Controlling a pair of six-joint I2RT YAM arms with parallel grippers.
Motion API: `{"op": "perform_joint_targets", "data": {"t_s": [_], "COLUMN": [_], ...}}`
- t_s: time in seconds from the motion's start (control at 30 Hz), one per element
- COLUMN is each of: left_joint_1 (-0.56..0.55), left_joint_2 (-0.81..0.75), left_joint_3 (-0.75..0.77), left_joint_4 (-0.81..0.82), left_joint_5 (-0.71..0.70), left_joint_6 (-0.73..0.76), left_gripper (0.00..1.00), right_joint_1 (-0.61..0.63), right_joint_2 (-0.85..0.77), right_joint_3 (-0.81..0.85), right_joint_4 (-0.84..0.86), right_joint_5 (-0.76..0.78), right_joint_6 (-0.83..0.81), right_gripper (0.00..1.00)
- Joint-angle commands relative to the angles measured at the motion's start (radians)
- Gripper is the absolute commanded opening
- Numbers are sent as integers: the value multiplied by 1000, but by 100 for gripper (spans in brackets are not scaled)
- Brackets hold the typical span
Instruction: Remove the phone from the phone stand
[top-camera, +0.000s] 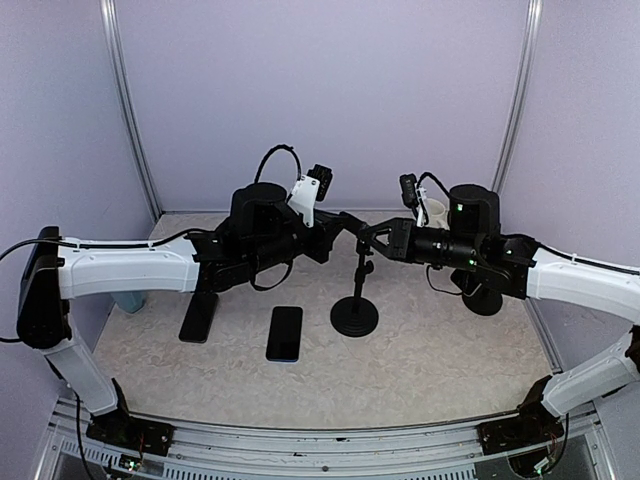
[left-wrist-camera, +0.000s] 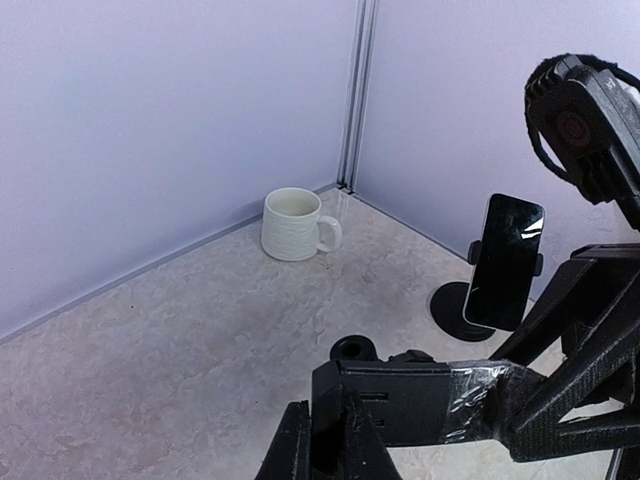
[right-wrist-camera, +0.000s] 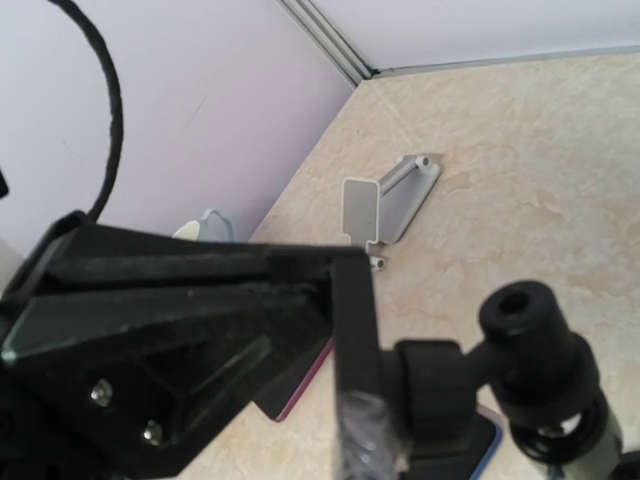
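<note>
Though lying flat and loose on the worktop (top-camera: 430, 360) left of centre, counts for nothing here: spare phone (top-camera: 285, 333). Left claw (top-camera: 348, 226): clenched right shut at the head of the middle stand (top-camera: 354, 318); cannot tell whether on anything. Right claw (top-camera: 372, 236): meets the same head from the other side; cannot tell whether released or gripping. Farther right, mostly hidden behind the right arm (top-camera: 560, 270) from overhead but plain from the left wrist, stands upright in the phone stand (left-wrist-camera: 455, 305): the phone (left-wrist-camera: 505, 262), held at mid-height by small side clamps. Handles, most likely, as a stiff, light slab, glossy, slippery and breakable on its face. Best pinched gently across the long edges above the clamps, then lifted straight up; worth steadying the round base, since likely to tip.
</note>
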Motion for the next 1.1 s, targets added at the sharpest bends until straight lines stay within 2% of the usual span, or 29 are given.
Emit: {"op": "perform_joint_targets", "data": {"t_s": [0.0,0.27,0.4,0.5,0.9,1.07], "left_joint_1": [18,43,68,81,129,170], "left_joint_2": [0,-1,-2,1,57,69], "left_joint_3": [38,41,42,46,157,190], "left_joint_4": [-6,26,60,95,134,145], "left_joint_5": [17,20,36,47,45,35], "left_joint_6": [0,-2,-4,-1,71,105], "left_gripper": [0,0,0,0,0,0], "right_joint_1": [-6,-11,-11,-13,-19,-20], "right_joint_2": [-19,-23,-31,-38,-88,-110], "right_joint_3": [8,8,11,11,-8,-26], "right_joint_4": [97,86,71,56,31,33], "right_joint_5": [-13,-12,0,8,36,32], "right_joint_6": [-4,-6,-10,-16,-36,-49], "right_gripper": [16,43,66,75,86,94]}}
